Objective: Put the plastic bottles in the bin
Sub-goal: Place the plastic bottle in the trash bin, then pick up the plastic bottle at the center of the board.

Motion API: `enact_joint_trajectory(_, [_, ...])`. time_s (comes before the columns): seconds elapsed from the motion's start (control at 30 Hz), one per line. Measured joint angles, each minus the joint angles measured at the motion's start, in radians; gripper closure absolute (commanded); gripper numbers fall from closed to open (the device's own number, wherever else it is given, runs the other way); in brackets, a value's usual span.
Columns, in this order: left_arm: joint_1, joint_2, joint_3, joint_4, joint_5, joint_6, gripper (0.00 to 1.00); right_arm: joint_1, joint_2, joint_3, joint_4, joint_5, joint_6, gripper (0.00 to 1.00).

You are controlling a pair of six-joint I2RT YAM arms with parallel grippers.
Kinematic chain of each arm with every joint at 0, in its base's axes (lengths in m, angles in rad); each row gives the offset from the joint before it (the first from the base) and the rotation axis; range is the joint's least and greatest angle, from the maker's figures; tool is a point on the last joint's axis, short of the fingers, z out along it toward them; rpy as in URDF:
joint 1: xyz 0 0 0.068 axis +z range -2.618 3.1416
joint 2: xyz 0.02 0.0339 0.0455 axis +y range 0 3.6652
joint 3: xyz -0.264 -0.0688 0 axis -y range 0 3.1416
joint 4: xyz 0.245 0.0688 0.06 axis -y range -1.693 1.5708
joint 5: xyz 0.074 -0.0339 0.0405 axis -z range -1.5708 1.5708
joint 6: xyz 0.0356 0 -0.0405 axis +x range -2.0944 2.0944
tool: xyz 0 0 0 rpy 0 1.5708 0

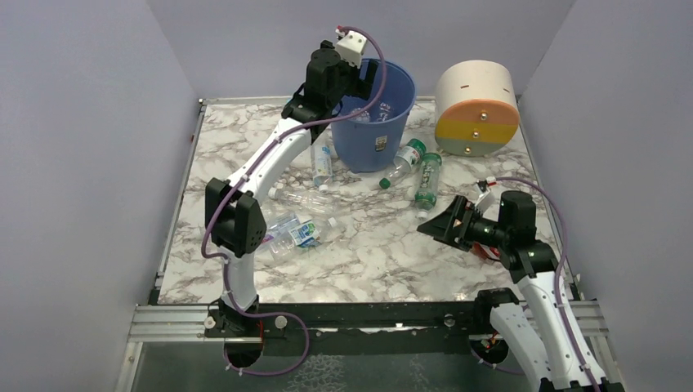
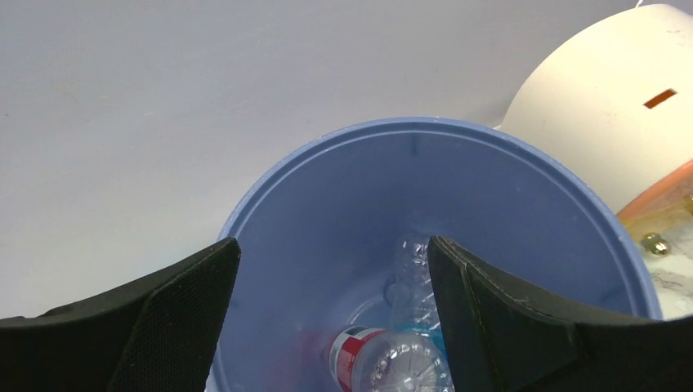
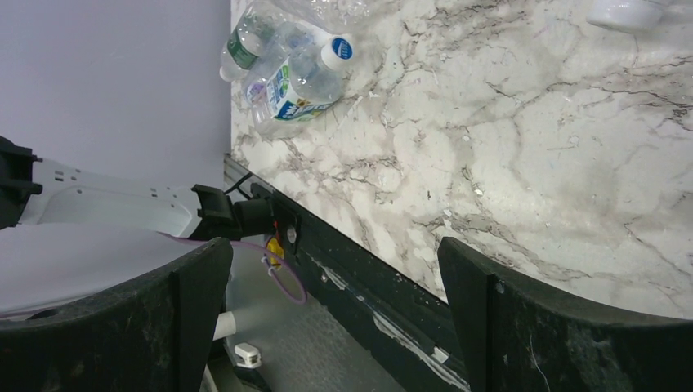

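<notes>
The left wrist and top views look down into the bin (image 2: 409, 126). Two bottles lie at its bottom, a red-labelled bottle (image 2: 384, 359) and a clear bottle (image 2: 413, 269), below the left end effector (image 2: 333, 253), whose fingers are spread with nothing between them. The top view shows this blue, tapering bin at the far side of the worktop (image 1: 392, 261), beside a cream drum (image 1: 478, 110). Green-labelled bottles (image 1: 426, 184) lie near its base, and blue-labelled bottles (image 1: 296, 231) lie by the left arm. The right end effector (image 3: 335, 253) hangs spread and empty over the worktop's right side. The worktop is white marble with grey veins, and the walls are pale lilac.
</notes>
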Motion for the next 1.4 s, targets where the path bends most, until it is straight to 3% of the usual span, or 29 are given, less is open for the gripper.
enact_joint_trajectory(0.13, [0.0, -0.065, -0.023, -0.041, 0.012, -0.021, 0.01, 0.0, 0.031, 0.0, 0.005, 0.016, -0.011, 0.0])
enact_joint_trajectory(0.4, [0.0, -0.328, -0.19, -0.094, 0.06, -0.143, 0.01, 0.0, 0.111, 0.091, 0.006, 0.145, -0.077, 0.01])
enact_joint_trajectory(0.67, [-0.005, -0.555, -0.605, -0.053, 0.229, -0.378, 0.01, 0.0, 0.244, 0.148, 0.036, 0.309, -0.147, 0.03])
enact_joint_trajectory(0.87, [-0.06, -0.576, -0.903, -0.075, 0.283, -0.5, 0.01, 0.0, 0.386, 0.159, 0.102, 0.431, -0.178, 0.04])
enact_joint_trajectory(1.2, [-0.14, -0.697, -0.994, -0.105, 0.285, -0.547, 0.01, 0.0, 0.626, 0.204, 0.246, 0.551, -0.212, 0.05])
enact_joint_trajectory(1.4, [-0.248, -0.729, -1.049, -0.106, 0.28, -0.574, 0.01, 0.0, 0.735, 0.23, 0.322, 0.558, -0.217, 0.05])
